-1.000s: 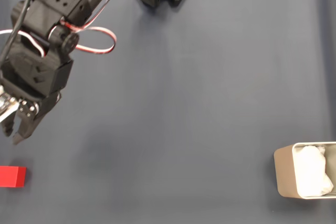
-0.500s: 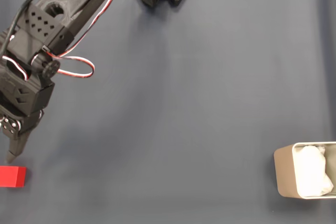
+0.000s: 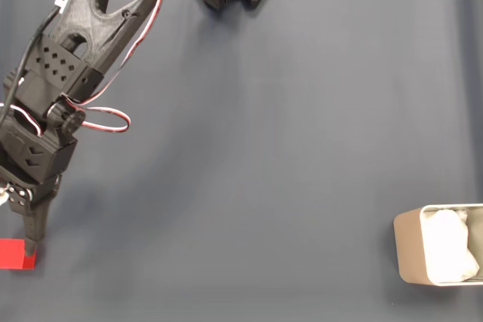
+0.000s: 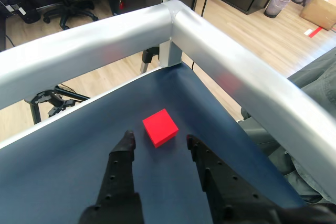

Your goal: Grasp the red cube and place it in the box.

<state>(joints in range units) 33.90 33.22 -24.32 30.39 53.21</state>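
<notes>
Red cube just beyond open pincer, arm low over it.

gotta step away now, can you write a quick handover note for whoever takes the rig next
Gripper: open, empty, fingers on either side of the cube's near edge, not closed on it.
Cube: on the blue mat near the table's corner rails; at the far left edge of the fixed view, partly under the gripper.
Box: at the far right edge of the fixed view, white lining inside, no cube in it.
Done: approach to the cube.
Left: ease forward around the cube, close, lift, carry across the mat to the box, release.
</notes>
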